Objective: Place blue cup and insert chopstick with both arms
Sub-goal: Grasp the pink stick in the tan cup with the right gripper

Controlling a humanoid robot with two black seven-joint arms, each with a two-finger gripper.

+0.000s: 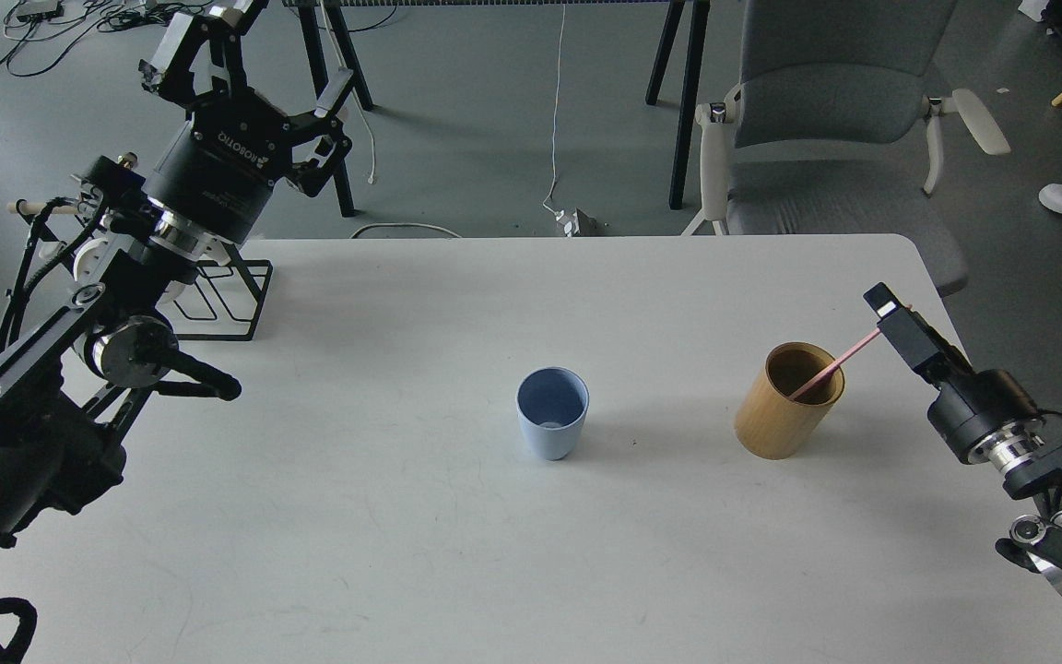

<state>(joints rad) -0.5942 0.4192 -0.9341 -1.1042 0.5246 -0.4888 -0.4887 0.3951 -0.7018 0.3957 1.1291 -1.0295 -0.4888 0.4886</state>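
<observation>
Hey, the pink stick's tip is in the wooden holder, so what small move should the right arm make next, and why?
Probably move in to grasp the chopstick in the bamboo holder. The right gripper is at its upper end, and the blue cup stands upright and empty to the left.

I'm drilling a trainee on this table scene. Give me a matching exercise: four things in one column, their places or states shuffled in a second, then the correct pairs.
Things:
1. blue cup
2. chopstick
3. bamboo holder
4. left gripper

States:
A. fingers spread, raised beyond the table's far left edge
B. leaning, lower end inside the holder, upper end at the right gripper
C. upright, empty, mid-table
D. upright, right of the cup, with a stick in it

Pairs: 1-C, 2-B, 3-D, 4-A
</observation>
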